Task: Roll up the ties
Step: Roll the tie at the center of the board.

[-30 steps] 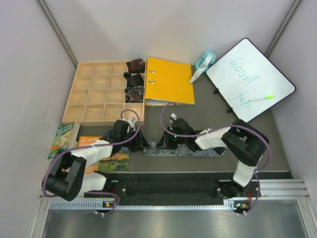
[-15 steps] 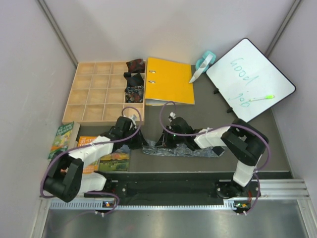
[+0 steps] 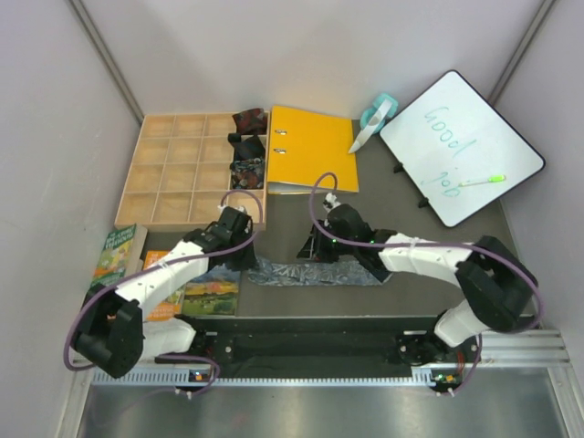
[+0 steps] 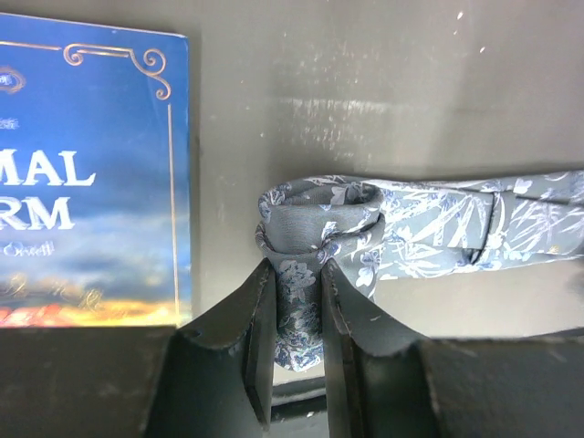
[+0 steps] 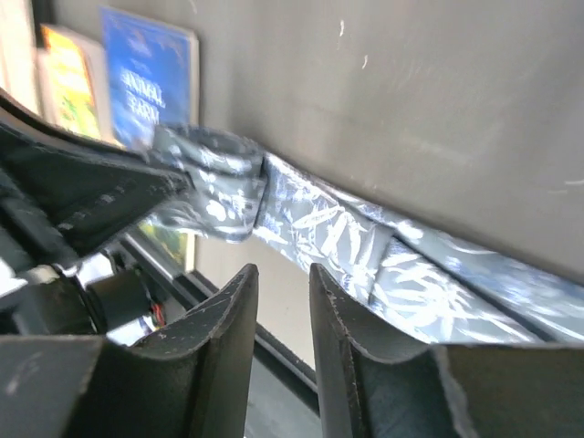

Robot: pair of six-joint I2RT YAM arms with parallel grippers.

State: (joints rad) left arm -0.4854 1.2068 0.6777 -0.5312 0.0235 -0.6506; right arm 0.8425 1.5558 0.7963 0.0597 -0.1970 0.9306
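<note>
A silvery grey-blue patterned tie (image 3: 315, 272) lies flat across the dark table in front of the arms. Its left end is curled into a small roll (image 4: 319, 214). My left gripper (image 3: 241, 254) is shut on that rolled end, with the fabric pinched between its fingers (image 4: 297, 287). My right gripper (image 3: 313, 246) hovers just above the tie's middle, jaws a little apart with nothing between them (image 5: 283, 274). The tie runs past its fingertips (image 5: 365, 246). Three small rolled ties sit in the wooden tray's right column: dark red (image 3: 249, 119), black (image 3: 246, 144) and dark speckled (image 3: 246, 171).
The wooden grid tray (image 3: 178, 173) stands at the back left, with an orange binder (image 3: 313, 148) beside it. A whiteboard (image 3: 461, 146) with a green marker (image 3: 482, 181) and a tape dispenser (image 3: 376, 114) are at the back right. Books (image 3: 117, 255) (image 4: 82, 182) lie left of the tie.
The right gripper has drawn back and up from the tie toward the far side. The tie has shifted left, and the left gripper has moved slightly back, still holding the rolled end.
</note>
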